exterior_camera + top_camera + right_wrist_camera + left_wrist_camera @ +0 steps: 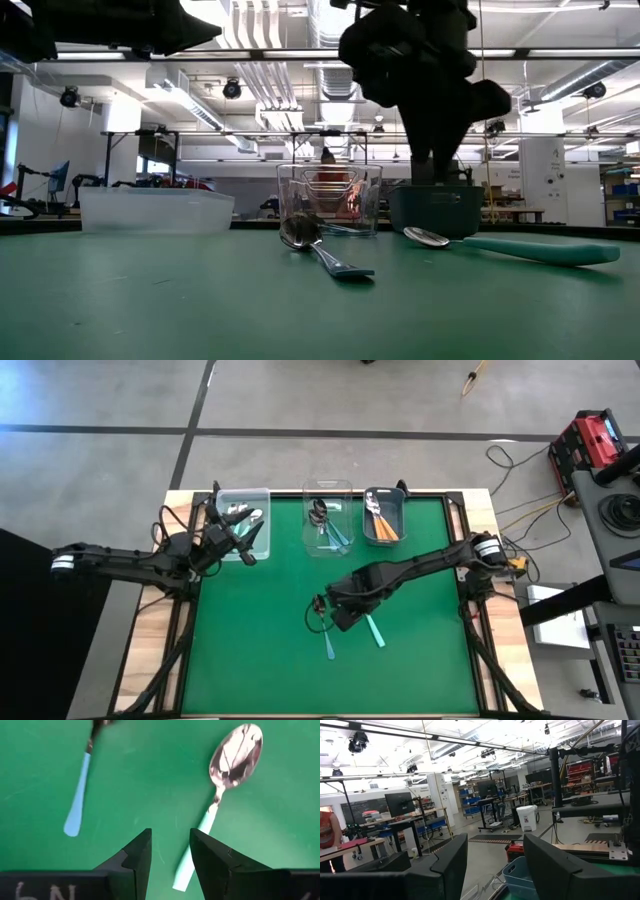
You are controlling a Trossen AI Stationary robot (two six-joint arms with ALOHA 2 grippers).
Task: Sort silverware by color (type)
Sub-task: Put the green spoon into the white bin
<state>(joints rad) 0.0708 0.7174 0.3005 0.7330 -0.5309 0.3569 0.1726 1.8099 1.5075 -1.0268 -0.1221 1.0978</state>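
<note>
The right gripper [170, 852] hangs over the green table [260, 650], near its middle, fingers parted with nothing between them. In the right wrist view a mint spoon [220, 795] lies on the mat just beyond the fingertips; its handle runs toward the gap between the fingers and its shiny bowl points away. A blue spoon [80, 795] lies apart from it on the mat, its bowl cut off at the picture's edge. In the high view the blue spoon lies at about 8 o'clock from the right gripper [335, 615] and the mint spoon [375, 631] at about 4 o'clock.

Three bins stand in a row along the table's far edge, at 12 o'clock from the right gripper. The left bin [262, 495] is clear, and the left gripper [245, 540] is over it, fingers spread and empty in the left wrist view [495, 865]. The middle bin [345, 488] is clear and holds teal-handled spoons [326, 525]. The grey bin [400, 510] holds orange-handled spoons [380, 525].
</note>
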